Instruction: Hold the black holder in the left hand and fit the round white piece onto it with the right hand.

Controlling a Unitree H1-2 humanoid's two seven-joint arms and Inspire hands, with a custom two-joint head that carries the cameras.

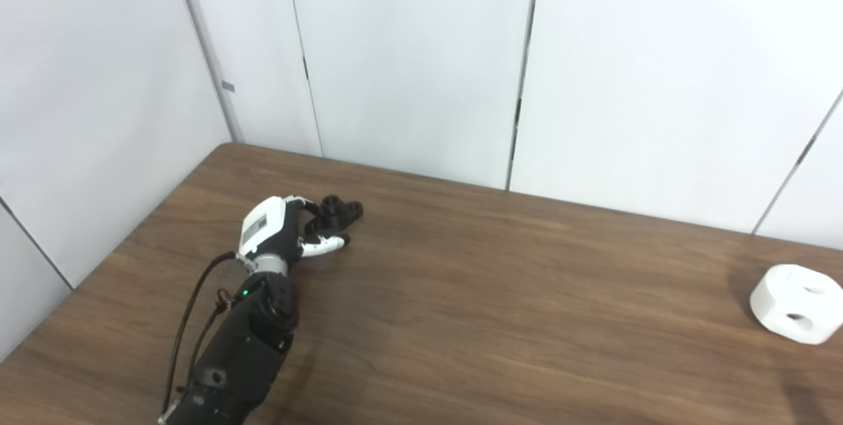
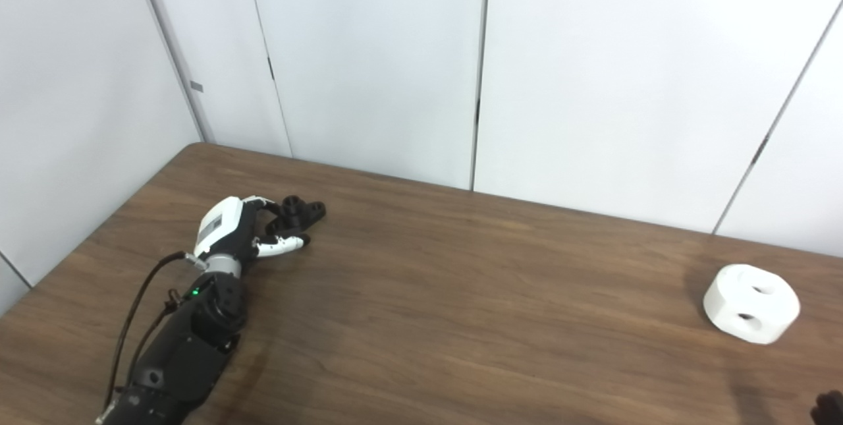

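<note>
The left hand (image 1: 276,230) lies at the far left of the wooden table (image 1: 500,293), its fingers (image 1: 309,204) curled at the black holder (image 1: 337,211) with the thumb (image 1: 324,245) below it. The round white piece (image 1: 798,303) rests well apart, at the right edge.

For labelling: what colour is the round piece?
White, with dark holes; clearest in the right eye view.

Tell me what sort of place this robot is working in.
Probably a lab or test room, not a home: a bare wood-grain table against plain white wall panels, holding only a black holder at the left hand and a round white piece.
</note>
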